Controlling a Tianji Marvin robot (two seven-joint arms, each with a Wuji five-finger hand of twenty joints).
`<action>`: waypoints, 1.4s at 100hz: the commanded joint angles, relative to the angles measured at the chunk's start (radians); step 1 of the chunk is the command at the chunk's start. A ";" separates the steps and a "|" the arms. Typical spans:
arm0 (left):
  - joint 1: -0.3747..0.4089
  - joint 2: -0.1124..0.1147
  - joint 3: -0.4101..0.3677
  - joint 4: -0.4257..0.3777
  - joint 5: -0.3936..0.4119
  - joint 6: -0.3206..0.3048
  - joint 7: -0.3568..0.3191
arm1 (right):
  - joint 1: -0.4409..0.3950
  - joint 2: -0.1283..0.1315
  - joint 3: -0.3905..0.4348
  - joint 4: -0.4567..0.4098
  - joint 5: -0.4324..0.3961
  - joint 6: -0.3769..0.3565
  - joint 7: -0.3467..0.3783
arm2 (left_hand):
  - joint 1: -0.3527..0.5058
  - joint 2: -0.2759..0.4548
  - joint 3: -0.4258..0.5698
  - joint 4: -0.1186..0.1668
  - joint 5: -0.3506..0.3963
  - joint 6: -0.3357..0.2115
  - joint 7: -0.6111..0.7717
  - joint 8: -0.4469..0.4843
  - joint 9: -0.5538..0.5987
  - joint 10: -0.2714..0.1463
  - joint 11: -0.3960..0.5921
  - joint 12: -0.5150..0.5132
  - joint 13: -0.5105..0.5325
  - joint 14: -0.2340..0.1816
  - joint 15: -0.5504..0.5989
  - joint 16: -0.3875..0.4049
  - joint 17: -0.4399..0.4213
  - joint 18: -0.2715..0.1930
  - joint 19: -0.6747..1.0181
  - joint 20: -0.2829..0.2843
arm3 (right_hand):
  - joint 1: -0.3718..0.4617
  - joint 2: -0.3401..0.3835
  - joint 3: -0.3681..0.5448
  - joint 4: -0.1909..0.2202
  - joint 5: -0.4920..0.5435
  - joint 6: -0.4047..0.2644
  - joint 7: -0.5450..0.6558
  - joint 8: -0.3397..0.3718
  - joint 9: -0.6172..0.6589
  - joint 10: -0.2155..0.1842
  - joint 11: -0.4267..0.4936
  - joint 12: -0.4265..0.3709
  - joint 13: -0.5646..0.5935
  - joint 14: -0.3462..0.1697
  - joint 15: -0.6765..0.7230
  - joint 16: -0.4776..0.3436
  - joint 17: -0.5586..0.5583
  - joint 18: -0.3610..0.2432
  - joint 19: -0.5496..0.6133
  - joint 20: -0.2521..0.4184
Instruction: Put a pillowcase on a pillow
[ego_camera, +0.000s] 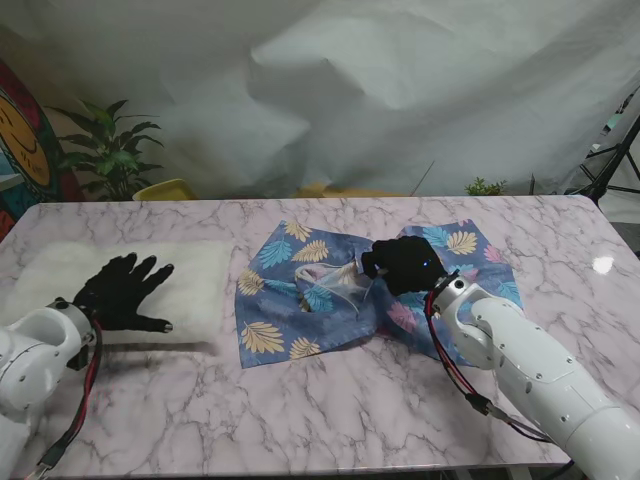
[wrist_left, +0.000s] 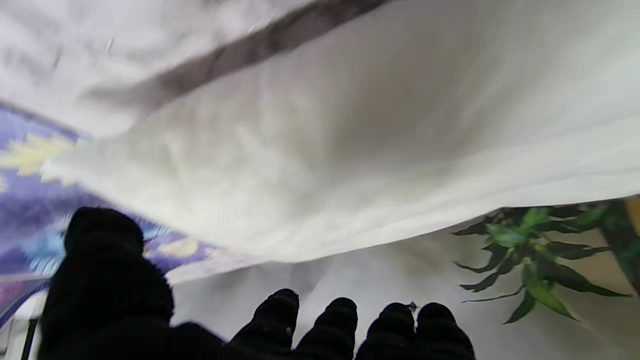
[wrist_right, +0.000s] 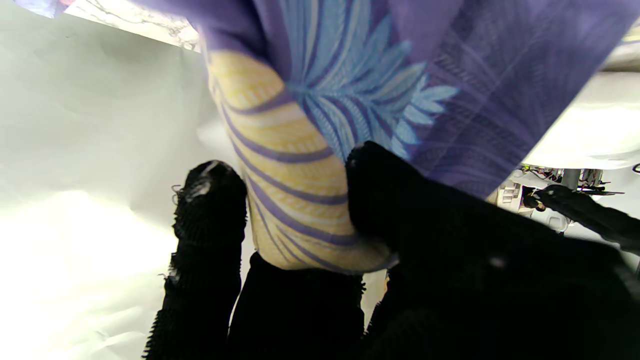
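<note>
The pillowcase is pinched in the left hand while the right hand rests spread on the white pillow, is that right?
Not quite: the hands are swapped. The stand view shows the right hand gripping the leaf-print pillowcase, and the right wrist view shows the fabric pinched between its fingers. The left hand is the one spread open over the white pillow.

The pillowcase (ego_camera: 300, 300) was purple-blue, printed with yellow, light-blue and pink leaves. The pillow (ego_camera: 200, 270) was plain white. Both robot hands wore black, the left robot hand (ego_camera: 125, 292) and the right robot hand (ego_camera: 405, 265) alike. The table (ego_camera: 330, 400) was white marble, veined grey.
</note>
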 joint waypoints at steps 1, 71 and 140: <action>0.036 0.022 -0.025 0.020 0.027 0.001 -0.005 | -0.004 0.000 -0.001 0.003 0.002 0.003 0.005 | -0.028 -0.002 -0.004 -0.028 -0.015 0.016 0.006 0.000 -0.032 0.037 -0.012 -0.006 -0.033 0.034 -0.030 -0.042 -0.022 0.037 -0.050 -0.041 | 0.025 0.000 0.049 0.011 0.010 0.016 0.039 -0.019 0.002 0.003 -0.012 0.012 0.032 -0.017 -0.030 0.017 0.005 -0.024 -0.004 0.016; -0.100 0.045 0.090 0.273 0.109 -0.008 0.042 | -0.009 -0.002 0.003 0.009 0.017 -0.018 0.017 | 0.199 -0.124 0.079 0.009 -0.013 0.122 0.007 0.000 -0.039 0.148 -0.013 -0.008 -0.043 0.116 -0.027 -0.048 -0.021 0.110 -0.026 -0.123 | 0.028 -0.004 0.052 0.011 0.014 0.017 0.040 -0.018 0.003 -0.001 -0.011 0.014 0.029 -0.013 -0.027 0.016 0.002 -0.020 -0.006 0.018; -0.253 0.055 0.283 0.582 0.082 0.039 0.363 | -0.042 0.005 0.037 -0.031 0.003 -0.042 0.045 | 0.644 -0.309 0.550 -0.037 0.000 0.004 0.053 0.083 0.007 -0.026 0.365 1.068 0.314 -0.366 1.205 0.980 0.347 -0.343 1.387 0.283 | 0.026 -0.010 0.059 0.010 0.014 0.018 0.039 -0.018 0.006 0.002 -0.009 0.013 0.027 -0.009 -0.016 0.015 0.000 -0.016 -0.002 0.022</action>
